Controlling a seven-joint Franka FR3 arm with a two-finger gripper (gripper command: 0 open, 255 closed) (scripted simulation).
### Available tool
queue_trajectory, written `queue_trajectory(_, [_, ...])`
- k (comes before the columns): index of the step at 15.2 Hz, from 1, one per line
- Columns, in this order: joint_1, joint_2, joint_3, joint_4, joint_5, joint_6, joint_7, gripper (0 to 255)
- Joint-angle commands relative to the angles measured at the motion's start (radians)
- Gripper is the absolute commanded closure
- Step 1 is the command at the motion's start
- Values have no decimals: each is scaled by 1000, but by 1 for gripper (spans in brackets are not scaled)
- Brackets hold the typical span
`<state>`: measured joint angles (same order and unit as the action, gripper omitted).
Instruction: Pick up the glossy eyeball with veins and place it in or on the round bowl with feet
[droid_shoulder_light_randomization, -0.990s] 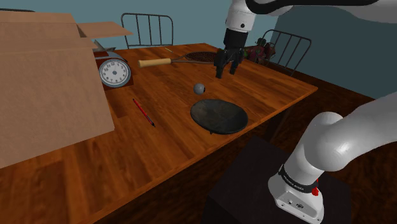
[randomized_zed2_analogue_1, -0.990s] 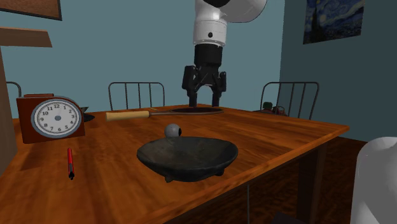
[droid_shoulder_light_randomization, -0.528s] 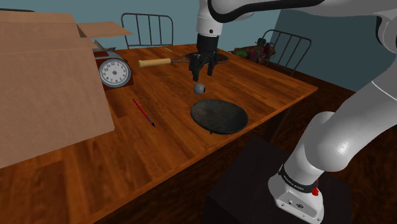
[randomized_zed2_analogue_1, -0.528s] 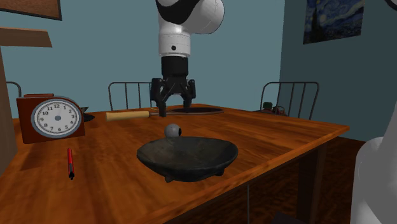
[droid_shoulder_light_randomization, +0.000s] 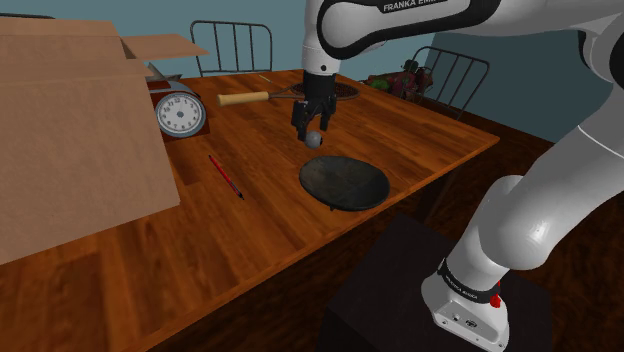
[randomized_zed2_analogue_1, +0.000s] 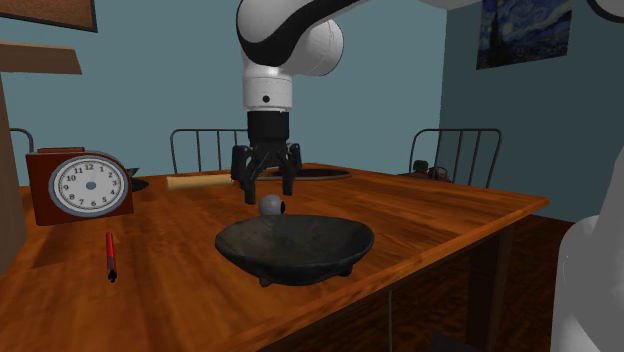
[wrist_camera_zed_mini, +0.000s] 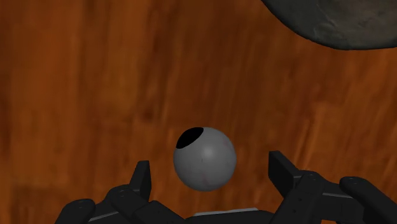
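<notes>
Warm brown wood of the desk (droid_shoulder_light_randomization: 250, 235) is carrying everything, with a teal wall and two chairs behind it. On this desk the eyeball (droid_shoulder_light_randomization: 313, 137) is lying, a small grey ball with a dark pupil and faint reddish veins, just beside the far rim of the dark footed bowl (randomized_zed2_analogue_1: 295, 256) and not touching it. The gripper (randomized_zed2_analogue_1: 269, 191) is hanging directly over the ball, pointing down with the fingers spread wide. In the wrist view the eyeball (wrist_camera_zed_mini: 205, 158) is sitting between the two fingers (wrist_camera_zed_mini: 280, 167) and neither of them is touching it, so nothing is being held yet.

I think the step in hand is the descent for the grasp. The fingertips seem to be only at the level of the ball's top, so the gripper (droid_shoulder_light_randomization: 312, 127) should be going lower, until the pads are facing the widest part. The ball is looking a little nearer to one finger than to the other; a small sideways correction would help, because the first contact can roll a smooth sphere away. Closing should be slow and even. Afterwards the way to the bowl (droid_shoulder_light_randomization: 345, 183) is short, toward the near side, but the lift must be clearing its rim.
</notes>
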<state>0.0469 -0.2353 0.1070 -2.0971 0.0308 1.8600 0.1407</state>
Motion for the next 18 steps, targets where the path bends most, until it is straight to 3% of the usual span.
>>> queue_trajectory(1, [0, 4, 0, -15, 0, 19, 0, 0])
queue_trajectory(8, [0, 4, 0, -15, 0, 19, 0, 0])
queue_trajectory(9, [0, 4, 0, -15, 0, 19, 0, 255])
queue_trajectory(18, [0, 4, 0, -15, 0, 19, 0, 255])
